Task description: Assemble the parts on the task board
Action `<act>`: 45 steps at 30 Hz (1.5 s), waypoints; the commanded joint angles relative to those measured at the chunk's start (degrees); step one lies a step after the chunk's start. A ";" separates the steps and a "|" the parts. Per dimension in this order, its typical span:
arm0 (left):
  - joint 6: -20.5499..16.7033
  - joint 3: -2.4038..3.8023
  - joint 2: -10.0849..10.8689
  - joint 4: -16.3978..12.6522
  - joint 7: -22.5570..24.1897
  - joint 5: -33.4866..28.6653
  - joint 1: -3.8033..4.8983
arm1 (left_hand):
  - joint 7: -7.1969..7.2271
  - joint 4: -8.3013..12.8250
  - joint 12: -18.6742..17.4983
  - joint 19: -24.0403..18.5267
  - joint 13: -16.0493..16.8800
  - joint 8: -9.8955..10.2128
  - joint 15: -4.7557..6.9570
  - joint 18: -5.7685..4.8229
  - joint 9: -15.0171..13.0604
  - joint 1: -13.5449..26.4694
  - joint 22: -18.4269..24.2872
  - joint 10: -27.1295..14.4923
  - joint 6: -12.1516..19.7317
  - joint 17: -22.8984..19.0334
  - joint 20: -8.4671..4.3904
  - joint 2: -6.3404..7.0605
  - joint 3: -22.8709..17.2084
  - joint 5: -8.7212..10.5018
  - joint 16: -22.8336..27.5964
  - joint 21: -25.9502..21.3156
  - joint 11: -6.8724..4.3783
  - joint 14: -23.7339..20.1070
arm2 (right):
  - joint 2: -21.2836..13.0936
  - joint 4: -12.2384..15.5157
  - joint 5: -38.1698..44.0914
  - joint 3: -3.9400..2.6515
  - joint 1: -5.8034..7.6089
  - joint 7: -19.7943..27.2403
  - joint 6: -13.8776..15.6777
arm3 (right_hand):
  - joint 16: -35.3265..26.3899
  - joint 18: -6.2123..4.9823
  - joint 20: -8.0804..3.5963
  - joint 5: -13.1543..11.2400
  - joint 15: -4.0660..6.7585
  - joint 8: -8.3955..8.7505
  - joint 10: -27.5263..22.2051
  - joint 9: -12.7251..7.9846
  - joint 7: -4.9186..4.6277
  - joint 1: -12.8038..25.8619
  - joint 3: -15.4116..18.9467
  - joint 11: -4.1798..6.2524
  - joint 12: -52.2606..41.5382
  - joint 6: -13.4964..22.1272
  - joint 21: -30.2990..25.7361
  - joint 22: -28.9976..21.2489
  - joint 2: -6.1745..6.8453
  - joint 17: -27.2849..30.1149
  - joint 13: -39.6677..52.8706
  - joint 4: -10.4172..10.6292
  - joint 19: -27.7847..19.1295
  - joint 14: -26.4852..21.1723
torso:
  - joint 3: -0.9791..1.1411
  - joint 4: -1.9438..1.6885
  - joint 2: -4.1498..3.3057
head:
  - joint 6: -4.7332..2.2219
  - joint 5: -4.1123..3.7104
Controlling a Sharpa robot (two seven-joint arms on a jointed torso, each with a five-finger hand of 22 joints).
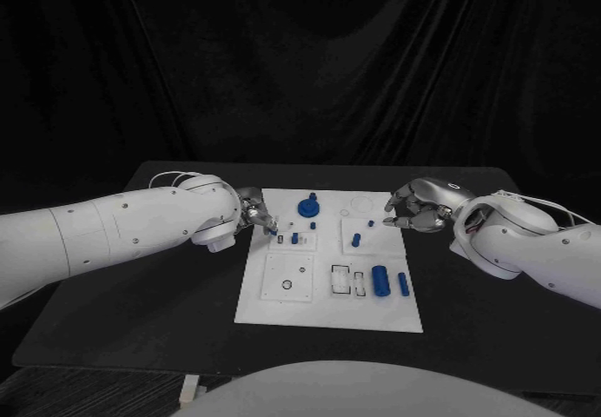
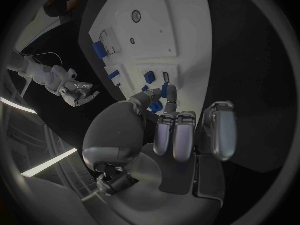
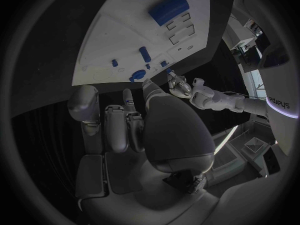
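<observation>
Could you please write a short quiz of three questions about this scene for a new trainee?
1. True or false: the right hand holds a blue part.
2. Which hand has its fingers at the small blue pegs? A) left hand B) right hand
3. Fill in: the large blue cylinder lies near the task board's ____ corner, seen in the head view.

Key: 1 false; 2 A; 3 near right.

Two bulky white arms with small dark screws are seen at the frame's left and right. Thin pale cables loop above each wrist. The left hand [image 1: 254,212] and right hand [image 1: 417,208] are silver, with grey finger pads.
</observation>
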State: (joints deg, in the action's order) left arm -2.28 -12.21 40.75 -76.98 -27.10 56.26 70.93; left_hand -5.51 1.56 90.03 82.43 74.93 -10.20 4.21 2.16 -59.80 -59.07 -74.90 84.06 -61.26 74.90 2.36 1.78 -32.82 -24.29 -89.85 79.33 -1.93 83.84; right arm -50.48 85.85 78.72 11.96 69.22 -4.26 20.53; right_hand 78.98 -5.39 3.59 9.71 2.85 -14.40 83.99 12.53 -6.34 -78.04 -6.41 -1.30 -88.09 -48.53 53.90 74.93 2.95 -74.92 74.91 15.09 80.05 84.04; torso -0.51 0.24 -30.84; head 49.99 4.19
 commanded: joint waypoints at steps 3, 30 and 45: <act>-0.68 0.04 -0.38 -0.17 0.35 0.15 -0.05 | 4.15 -0.19 -0.03 -0.09 15.07 0.21 0.39 0.79 0.23 0.33 -11.19 5.94 -4.10 15.10 -0.32 -0.14 -0.35 0.28 -0.15 -0.19 -0.36 6.16 | 0.15 -0.08 -0.02 -0.04 -0.16 -0.97 0.12 | -0.29 -1.11 0.18 0.37 -0.48 -0.07 3.48 -0.09 -0.32 0.02 0.22 -0.39 0.29 -0.01 -0.38 6.23 -0.58 -3.71 11.96 -0.25 -0.39 3.19 | 0.07 -0.07 -0.03 | 0.01 -0.13; 0.61 0.01 -1.70 1.30 1.57 0.16 -1.11 | 3.99 -0.18 -0.03 -0.38 15.07 0.64 0.36 0.88 0.56 0.27 -11.04 5.94 -3.74 15.10 -0.36 -0.37 -0.69 0.14 -0.15 -0.63 -0.27 6.16 | 0.32 -0.33 -0.02 -0.04 -0.20 -0.68 0.99 | -0.25 -1.11 0.18 0.40 -0.47 -0.11 3.46 -0.09 -0.30 0.01 0.27 -0.38 0.32 -0.09 -0.41 6.23 -0.51 -3.74 11.92 -0.31 -0.39 3.20 | -0.07 0.01 -0.03 | 0.01 0.14; 0.96 0.01 -2.11 2.20 2.09 0.16 -1.65 | 3.93 -0.14 -0.03 -0.48 15.07 0.79 0.33 0.91 0.67 0.19 -11.00 5.94 -3.61 15.10 -0.36 -0.49 -0.86 0.03 -0.15 -0.77 -0.23 6.16 | 0.48 -0.44 -0.02 -0.04 -0.26 -0.58 0.91 | -0.25 -1.11 0.18 0.40 -0.47 -0.11 3.46 -0.09 -0.30 0.01 0.27 -0.38 0.32 -0.09 -0.41 6.23 -0.51 -3.74 11.92 -0.31 -0.39 3.20 | -0.09 -0.01 -0.12 | 0.01 0.32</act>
State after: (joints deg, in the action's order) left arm -1.91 -12.25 38.75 -74.78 -26.22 56.47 69.38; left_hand -4.91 1.42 90.03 82.22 74.93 -9.75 4.20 2.16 -59.17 -59.03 -74.93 84.04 -61.85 74.93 2.16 1.84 -33.32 -23.95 -89.85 78.88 -1.91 83.84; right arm -50.00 85.40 78.62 11.94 69.10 -4.25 20.78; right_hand 78.99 -5.39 3.59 9.71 2.85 -14.40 83.99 12.49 -6.34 -78.04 -6.25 -1.30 -88.09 -48.53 53.68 74.94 2.95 -74.91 74.90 14.93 80.05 84.04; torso -0.58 0.26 -30.94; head 49.99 4.50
